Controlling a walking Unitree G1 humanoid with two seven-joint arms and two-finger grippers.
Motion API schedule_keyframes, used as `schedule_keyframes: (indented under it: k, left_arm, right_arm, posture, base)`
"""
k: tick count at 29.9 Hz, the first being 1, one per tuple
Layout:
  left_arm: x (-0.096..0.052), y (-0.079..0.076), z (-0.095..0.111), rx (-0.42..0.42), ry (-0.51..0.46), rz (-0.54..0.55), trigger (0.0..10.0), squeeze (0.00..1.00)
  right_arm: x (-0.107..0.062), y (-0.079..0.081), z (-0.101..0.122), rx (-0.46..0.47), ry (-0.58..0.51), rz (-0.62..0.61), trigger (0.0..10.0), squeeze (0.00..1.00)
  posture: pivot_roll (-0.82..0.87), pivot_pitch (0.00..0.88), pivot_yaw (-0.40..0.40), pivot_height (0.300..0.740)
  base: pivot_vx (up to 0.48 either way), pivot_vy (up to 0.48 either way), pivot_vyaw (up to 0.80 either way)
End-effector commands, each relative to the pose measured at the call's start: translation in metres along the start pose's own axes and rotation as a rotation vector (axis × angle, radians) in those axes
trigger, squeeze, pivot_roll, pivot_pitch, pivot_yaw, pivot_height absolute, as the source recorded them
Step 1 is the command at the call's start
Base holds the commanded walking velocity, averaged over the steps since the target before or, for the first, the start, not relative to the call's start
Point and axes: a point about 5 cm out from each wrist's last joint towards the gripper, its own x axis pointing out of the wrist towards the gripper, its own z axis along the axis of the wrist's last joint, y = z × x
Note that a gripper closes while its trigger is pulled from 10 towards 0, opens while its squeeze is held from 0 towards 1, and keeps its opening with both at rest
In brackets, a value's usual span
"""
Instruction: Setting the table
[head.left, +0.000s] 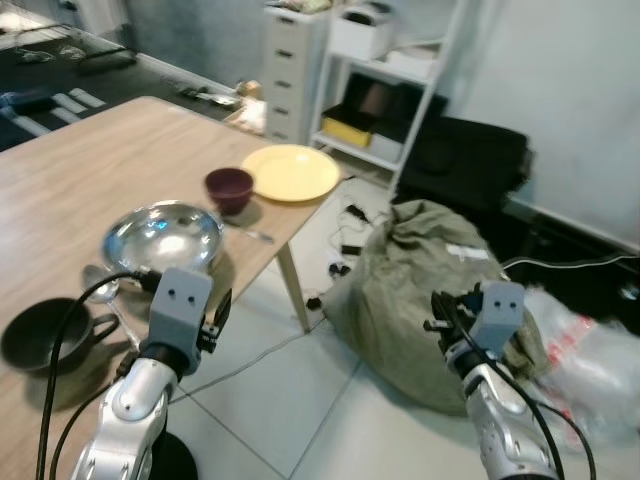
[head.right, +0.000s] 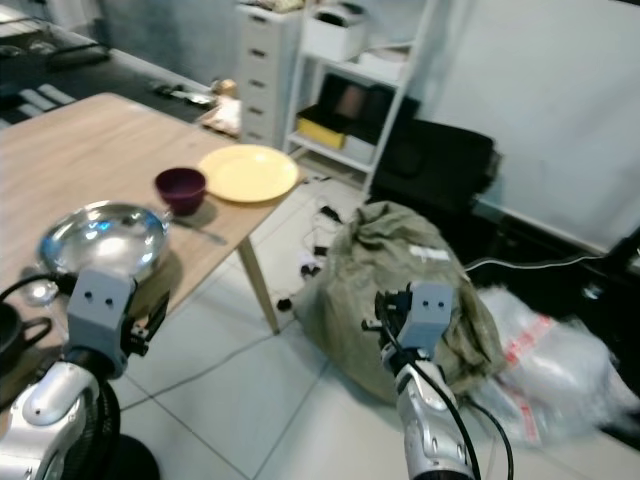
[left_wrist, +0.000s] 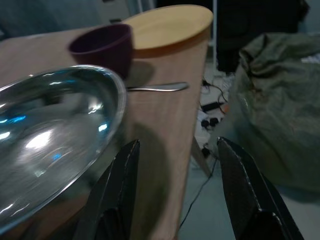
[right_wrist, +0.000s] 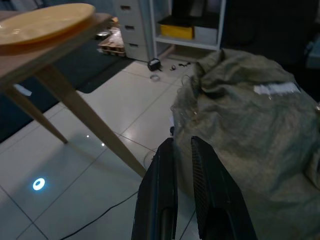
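Observation:
On the wooden table (head.left: 90, 170) stand a yellow plate (head.left: 291, 172) near the far corner, a purple bowl (head.left: 229, 188) beside it, and a shiny steel bowl (head.left: 163, 238) closer to me. A metal utensil (left_wrist: 157, 87) lies between the purple bowl and the table's edge. A dark mug (head.left: 45, 335) sits at the near left. My left gripper (left_wrist: 182, 192) is open and empty, low at the table's edge right beside the steel bowl (left_wrist: 50, 135). My right gripper (right_wrist: 181, 142) is shut on nothing, held over the floor and facing a green sack (right_wrist: 250, 115).
The green sack (head.left: 430, 290) slumps on the tiled floor right of the table. Clear plastic bags (head.left: 590, 350) lie beyond it. A white shelf unit (head.left: 390, 80), a drawer cabinet (head.left: 293, 70) and a black bag (head.left: 465, 160) stand at the back. Cables (head.left: 345, 250) trail by the table leg.

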Motion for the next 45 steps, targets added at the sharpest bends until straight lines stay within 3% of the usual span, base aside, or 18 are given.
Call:
schedule_keyframes:
  k: [1,18,22,27,28,29,33,41,45]
  left_arm:
    - [-0.001,-0.002,-0.004,-0.006,0.011,-0.017,10.0,0.00]
    - [0.000,-0.006,-0.003,-0.005,0.007,-0.042,10.0,0.00]
    - [0.002,-0.012,-0.010,-0.028,0.039,-0.091,10.0,0.00]
    - [-0.004,-0.010,-0.055,-0.100,0.218,-0.096,10.0,0.00]
    - [-0.009,-0.006,-0.071,-0.088,0.276,-0.086,10.0,0.00]
    - [-0.009,-0.006,-0.071,-0.088,0.276,-0.086,10.0,0.00]
    - [-0.024,0.003,-0.106,-0.081,0.407,-0.070,10.0,0.00]
    - [-0.040,0.004,-0.132,-0.102,0.507,-0.057,10.0,0.00]
    - [-0.045,0.000,-0.141,-0.094,0.527,-0.067,10.0,0.00]
  right_arm:
    - [-0.002,-0.004,-0.004,-0.001,0.018,-0.016,10.0,0.00]
    - [-0.005,-0.005,-0.012,-0.007,0.040,-0.022,10.0,0.00]
    - [-0.009,-0.004,-0.022,-0.042,0.090,0.000,10.0,0.00]
    - [-0.023,0.012,-0.060,-0.101,0.239,0.104,10.0,0.00]
    - [-0.029,0.015,-0.073,-0.092,0.287,0.102,10.0,0.00]
    - [-0.029,0.015,-0.073,-0.092,0.287,0.102,10.0,0.00]
    - [-0.044,0.018,-0.103,-0.110,0.421,0.093,10.0,0.00]
    - [-0.060,0.026,-0.124,-0.151,0.517,0.137,10.0,0.00]
    - [-0.064,0.027,-0.129,-0.091,0.541,0.108,10.0,0.00]
  posture:
    - [0.07,0.041,0.025,0.740]
    - [0.07,0.045,0.031,0.740]
    - [0.07,0.045,0.031,0.740]
    - [0.07,0.045,0.028,0.740]
    - [0.07,0.044,0.025,0.740]
    - [0.07,0.044,0.025,0.740]
    - [0.08,0.044,0.026,0.740]
    - [0.07,0.043,0.027,0.740]
    - [0.06,0.045,0.022,0.740]
  base:
    - [0.000,0.000,-0.80]
    - [0.000,0.000,-0.80]
    - [0.000,0.000,-0.80]
    - [0.000,0.000,-0.80]
    - [0.000,0.000,-0.80]
    - [0.000,0.000,-0.80]
    - [0.000,0.000,-0.80]
    - [0.000,0.000,-0.79]
    - [0.000,0.000,-0.79]
